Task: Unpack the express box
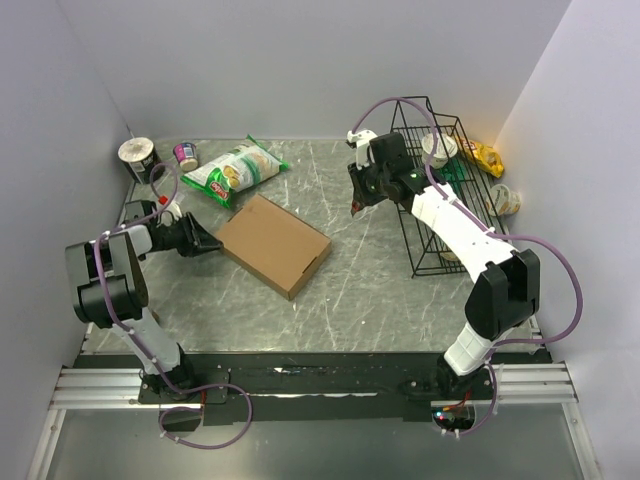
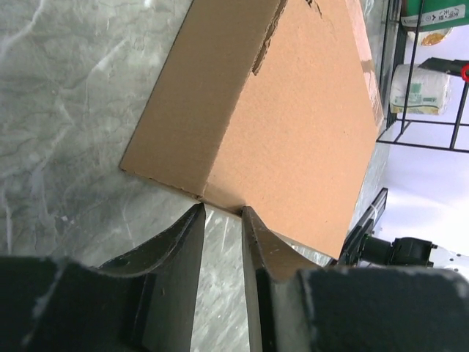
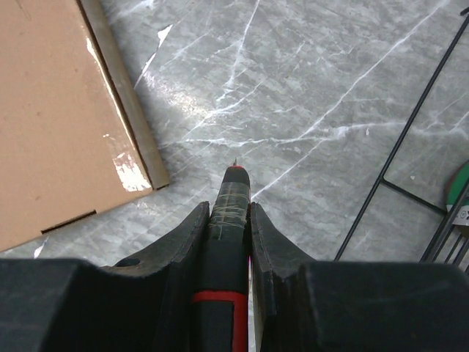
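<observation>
Flat brown express box [image 1: 272, 243], closed

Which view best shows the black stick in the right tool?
Right wrist: the black stick, taped and red-banded, clamped in the right tool, close up. Top external shows only its small tip; left wrist, only its end at the right edge.

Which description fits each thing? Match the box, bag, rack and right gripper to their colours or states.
Things:
1 box
2 bag
3 rack
4 right gripper

Descriptions:
a black wire
b shut on a tool
c brown cardboard
d green and white

Pairs: 1c, 2d, 3a, 4b
</observation>
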Controlling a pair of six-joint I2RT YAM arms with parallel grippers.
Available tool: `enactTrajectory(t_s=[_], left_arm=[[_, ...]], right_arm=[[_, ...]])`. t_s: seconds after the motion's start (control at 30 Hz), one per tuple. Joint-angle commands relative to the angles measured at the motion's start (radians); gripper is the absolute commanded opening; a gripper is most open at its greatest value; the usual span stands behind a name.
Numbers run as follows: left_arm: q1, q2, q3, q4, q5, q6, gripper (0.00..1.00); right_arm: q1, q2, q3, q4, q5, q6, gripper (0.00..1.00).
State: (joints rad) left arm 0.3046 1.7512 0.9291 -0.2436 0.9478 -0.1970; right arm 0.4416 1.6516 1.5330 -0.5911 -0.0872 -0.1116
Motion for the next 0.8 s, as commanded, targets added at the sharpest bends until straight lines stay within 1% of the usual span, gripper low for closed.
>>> enactTrajectory(t_s=[0.0, 0.13, 0.2, 0.27, 0.5, 0.63, 0.77], left_arm=[[0.025, 0.005, -0.025, -0.063, -0.024, 0.085, 0.32], [0.054, 0.022, -0.012, -0.158, -0.087, 0.158, 0.32], [0.068, 0.051, 0.008, -0.186, -0.159, 0.168, 0.33], [0.077, 0.079, 0.030, -0.195, -0.202, 0.165, 0.33], [0.077, 0.123, 0.063, -0.195, -0.274, 0.145, 0.35], [0.077, 0.152, 0.079, -0.209, -0.281, 0.159, 0.36], [0.077, 0.154, 0.096, -0.192, -0.236, 0.139, 0.37]], right_arm=[[0.002, -0.052, 0.010, 0.046, 0.026, -0.014, 0.00], [0.003, -0.067, -0.005, 0.051, 0.035, -0.020, 0.00], [0.005, -0.072, -0.017, 0.054, 0.038, -0.023, 0.00], [0.005, -0.075, -0.023, 0.054, 0.038, -0.022, 0.00], [0.003, -0.076, -0.022, 0.054, 0.043, -0.026, 0.00], [0.003, -0.078, -0.022, 0.057, 0.046, -0.030, 0.00], [0.003, -0.081, -0.024, 0.060, 0.050, -0.034, 0.00]])
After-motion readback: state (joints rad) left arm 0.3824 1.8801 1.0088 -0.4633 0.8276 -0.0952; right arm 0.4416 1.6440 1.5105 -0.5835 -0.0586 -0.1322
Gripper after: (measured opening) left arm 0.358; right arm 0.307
